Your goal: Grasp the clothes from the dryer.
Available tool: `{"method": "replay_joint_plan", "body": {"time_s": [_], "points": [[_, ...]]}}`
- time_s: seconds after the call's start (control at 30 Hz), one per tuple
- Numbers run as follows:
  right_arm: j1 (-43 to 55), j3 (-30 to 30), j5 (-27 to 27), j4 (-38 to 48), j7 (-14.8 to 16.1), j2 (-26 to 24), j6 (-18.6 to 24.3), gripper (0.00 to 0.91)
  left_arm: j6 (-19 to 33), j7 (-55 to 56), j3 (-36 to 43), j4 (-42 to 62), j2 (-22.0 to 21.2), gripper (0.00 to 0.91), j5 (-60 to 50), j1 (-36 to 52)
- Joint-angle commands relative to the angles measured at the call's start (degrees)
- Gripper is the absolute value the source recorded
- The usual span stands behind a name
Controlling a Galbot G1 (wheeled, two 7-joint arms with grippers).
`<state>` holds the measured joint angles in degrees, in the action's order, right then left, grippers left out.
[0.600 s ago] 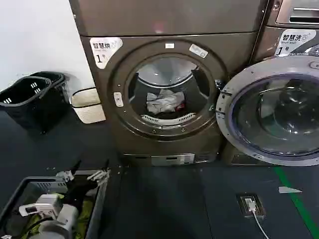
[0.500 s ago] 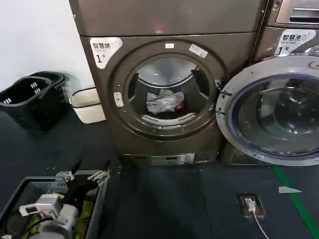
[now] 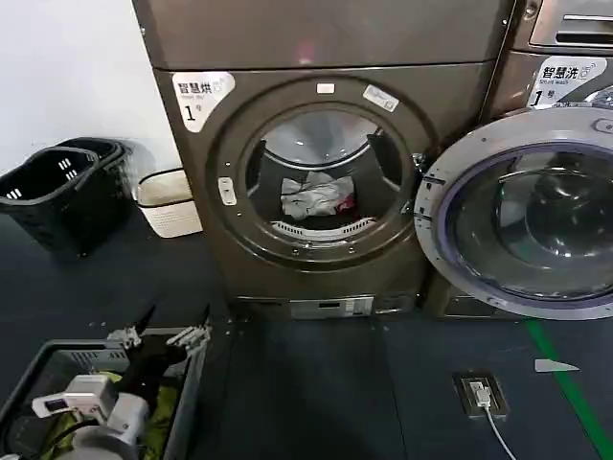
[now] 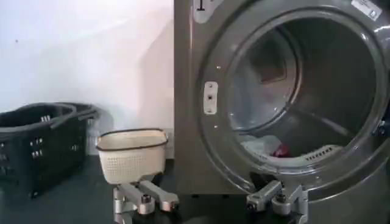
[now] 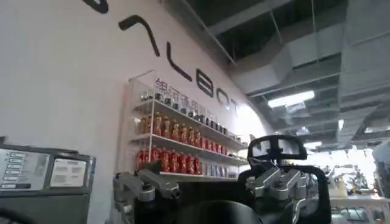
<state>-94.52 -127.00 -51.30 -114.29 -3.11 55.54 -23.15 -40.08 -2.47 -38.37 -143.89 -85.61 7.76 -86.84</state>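
The clothes [image 3: 317,196]: one small white-grey bundle with a red bit, lying low in the drum of the dryer [image 3: 316,182]; one door [image 3: 522,213] is swung open to the right, its right edge cut off; two dark baskets [image 3: 57,187] and one cream basket [image 3: 169,201] are seen by the wall; the left gripper [image 3: 161,337] is held low over a grey bin [image 3: 192,393], fingers spread, nothing gripped; the right gripper [image 5: 213,185] is seen spread and empty, facing a shelf of bottles [image 5: 183,146]; the bundle's folds are hard to make out.
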Motion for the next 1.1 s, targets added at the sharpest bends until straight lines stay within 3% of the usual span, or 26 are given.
{"method": "replay_joint_plan", "body": {"time_s": [0.03,1.1], "points": [[0.1,0.6,-0.4,-0.1,0.2,0.0,0.3,0.907,0.0,-0.1,0.1,-0.1,-0.1,0.907,0.0,0.3],[1.3,1.5,-0.6,0.1,0.6,-1.1,0.3,0.907,0.4,-0.2,-0.3,-1.9,-0.8,0.907,-0.5,0.0]]}}
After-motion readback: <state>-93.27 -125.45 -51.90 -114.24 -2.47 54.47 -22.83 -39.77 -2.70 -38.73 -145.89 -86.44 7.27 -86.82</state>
